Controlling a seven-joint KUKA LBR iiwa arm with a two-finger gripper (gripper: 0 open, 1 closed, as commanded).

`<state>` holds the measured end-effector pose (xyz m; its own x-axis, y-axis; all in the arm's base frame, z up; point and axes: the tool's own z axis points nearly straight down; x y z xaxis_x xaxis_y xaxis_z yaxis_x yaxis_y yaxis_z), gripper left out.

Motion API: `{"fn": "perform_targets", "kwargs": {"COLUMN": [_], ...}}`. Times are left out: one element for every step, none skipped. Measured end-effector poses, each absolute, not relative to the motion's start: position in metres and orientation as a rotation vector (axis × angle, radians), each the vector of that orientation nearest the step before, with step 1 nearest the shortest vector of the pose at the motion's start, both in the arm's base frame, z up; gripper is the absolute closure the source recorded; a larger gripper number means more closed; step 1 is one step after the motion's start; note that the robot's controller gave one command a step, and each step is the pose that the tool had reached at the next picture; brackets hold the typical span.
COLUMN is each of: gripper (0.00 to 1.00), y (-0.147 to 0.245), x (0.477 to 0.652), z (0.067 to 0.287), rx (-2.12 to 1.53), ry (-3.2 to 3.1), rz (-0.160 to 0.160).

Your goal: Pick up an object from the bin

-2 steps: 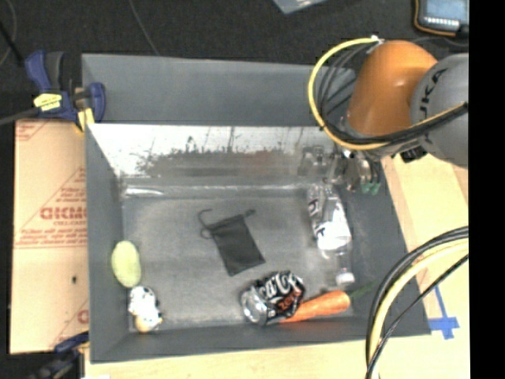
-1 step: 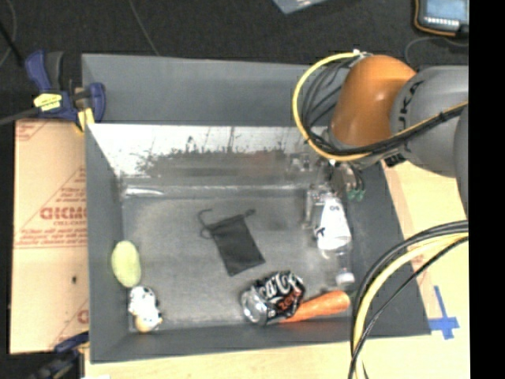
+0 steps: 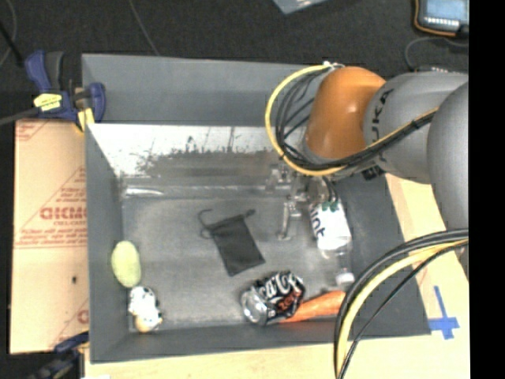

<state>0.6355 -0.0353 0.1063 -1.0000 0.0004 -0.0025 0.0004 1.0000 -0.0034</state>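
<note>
My gripper point(image 3: 288, 221) hangs below the orange-covered wrist in the right middle of the bin, low over the floor. A clear plastic bottle point(image 3: 329, 229) with a white label lies just right of it, close against it. A flat black pouch point(image 3: 236, 243) with a thin cord lies on the floor a little to its left. Below it, near the front wall, lies a crushed dark drink can point(image 3: 273, 295), with an orange carrot-shaped thing point(image 3: 320, 305) beside the can.
A pale yellow-green lemon-like thing point(image 3: 126, 263) and a small white and black toy animal point(image 3: 144, 309) lie at the front left corner. The arm and its cables cover the bin's right side.
</note>
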Motion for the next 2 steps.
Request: {"fn": "perform_targets", "kwargs": {"gripper": [0.00,0.00], "y": [-0.001,0.009], "x": [0.630,0.642], "z": [0.093,0.096], "rx": [0.018,0.193], "ry": [3.122,3.127], "rz": [-0.002,-0.005]}}
